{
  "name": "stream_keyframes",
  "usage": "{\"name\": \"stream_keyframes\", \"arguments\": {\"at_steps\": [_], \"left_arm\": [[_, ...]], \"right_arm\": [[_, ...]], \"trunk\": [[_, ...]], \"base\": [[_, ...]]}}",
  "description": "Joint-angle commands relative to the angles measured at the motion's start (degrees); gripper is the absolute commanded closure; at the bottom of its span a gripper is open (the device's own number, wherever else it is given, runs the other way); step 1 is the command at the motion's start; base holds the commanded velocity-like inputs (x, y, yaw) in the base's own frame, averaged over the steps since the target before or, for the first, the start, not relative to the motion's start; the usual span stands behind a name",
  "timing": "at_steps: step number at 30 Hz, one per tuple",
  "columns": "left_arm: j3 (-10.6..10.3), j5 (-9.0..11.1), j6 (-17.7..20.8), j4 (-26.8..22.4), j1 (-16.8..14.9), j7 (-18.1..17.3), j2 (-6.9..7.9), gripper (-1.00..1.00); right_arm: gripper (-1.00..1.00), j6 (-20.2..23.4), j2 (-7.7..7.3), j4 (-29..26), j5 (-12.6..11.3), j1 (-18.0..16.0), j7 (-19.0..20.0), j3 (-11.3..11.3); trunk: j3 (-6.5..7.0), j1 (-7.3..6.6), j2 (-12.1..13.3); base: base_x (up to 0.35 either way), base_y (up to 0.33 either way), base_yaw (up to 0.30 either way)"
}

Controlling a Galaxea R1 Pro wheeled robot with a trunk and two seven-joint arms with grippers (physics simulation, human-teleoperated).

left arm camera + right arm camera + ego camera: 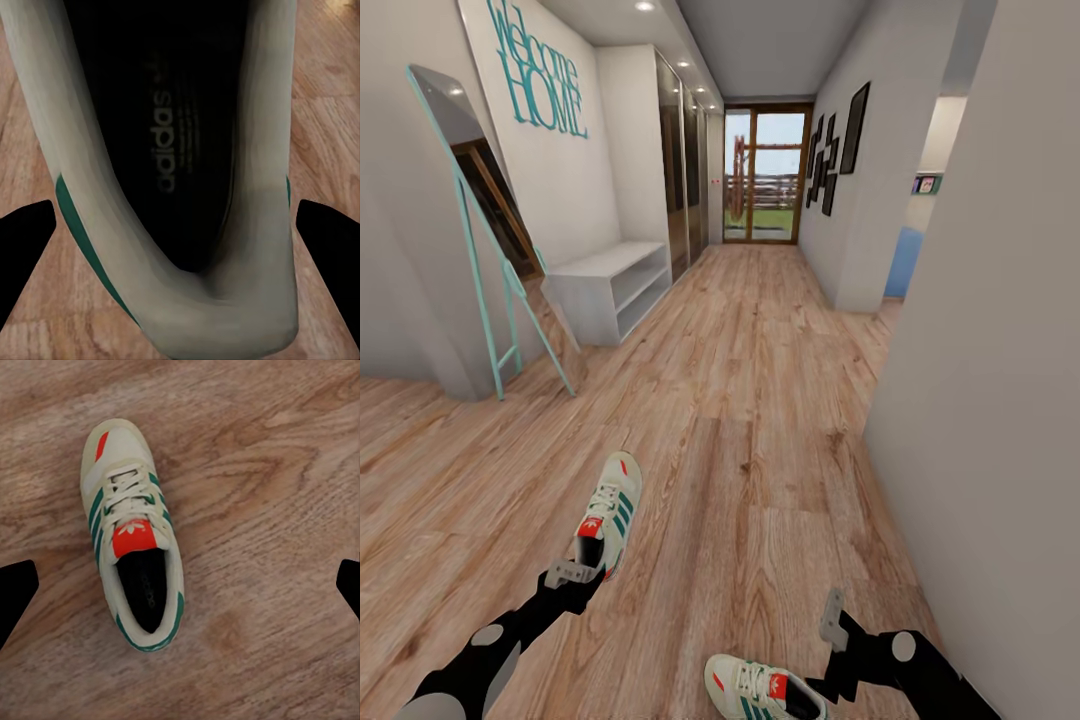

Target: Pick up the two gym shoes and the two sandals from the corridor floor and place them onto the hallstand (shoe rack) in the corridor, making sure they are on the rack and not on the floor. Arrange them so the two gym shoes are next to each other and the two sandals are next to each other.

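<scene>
I am standing in the corridor with both arms reaching down over the wood-plank floor (760,400). My left gripper (572,575) is sitting right at the heel of one gym shoe (610,515), which has its toe pointing away from me; from my left wrist camera the heel collar of that shoe (180,225) is lying between my two spread fingertips (26,251), which are flanking it on either side, though I cannot tell for sure whether they are touching it. My right gripper (832,612) is hovering with its fingers wide apart, holding nothing, just beside the second gym shoe (760,690), which is resting flat on the floor near my base; my right wrist camera is looking straight down on that shoe (135,540). The pale hallstand (610,285) is standing well away, against the left wall beside a leaning mirror (480,220).
</scene>
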Motion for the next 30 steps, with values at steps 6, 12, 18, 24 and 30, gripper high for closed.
{"name": "stream_keyframes", "arguments": {"at_steps": [6, 12, 18, 24, 30], "left_arm": [[0.50, -0.51, -0.17, 0.02, -0.34, -0.29, -0.04, 1.00], [0.49, -0.51, -0.06, 0.02, -0.57, -0.30, -0.04, 1.00], [0.39, -0.56, -0.06, 0.02, -0.53, -0.30, -0.02, 1.00], [0.34, -0.60, 0.01, 0.03, -0.52, -0.28, 0.03, 1.00], [0.32, -0.67, 0.03, 0.07, -0.51, -0.22, -0.01, 1.00]], "right_arm": [[-1.00, 1.60, -0.03, -3.93, 0.39, -0.05, 0.13, 0.07], [-1.00, 10.10, -0.03, -11.59, 0.36, -0.05, 0.36, 0.11], [-1.00, 10.47, -0.16, -11.50, 0.36, -0.05, 0.20, 0.04], [-1.00, 10.48, -0.20, -11.49, 0.36, -0.05, 0.20, 0.09], [-1.00, 10.48, -0.20, -11.45, 0.42, -0.05, 0.20, 0.11]], "trunk": [[-1.60, 1.31, -2.44], [-3.22, 2.63, -4.85], [-4.84, 3.95, -7.26], [-6.67, 4.30, -7.73], [-8.55, 4.45, -7.81]], "base": [[0.000, 0.000, 0.000], [0.000, 0.000, 0.000], [0.000, 0.000, 0.000], [0.000, 0.000, 0.000], [0.000, 0.000, 0.000]]}}
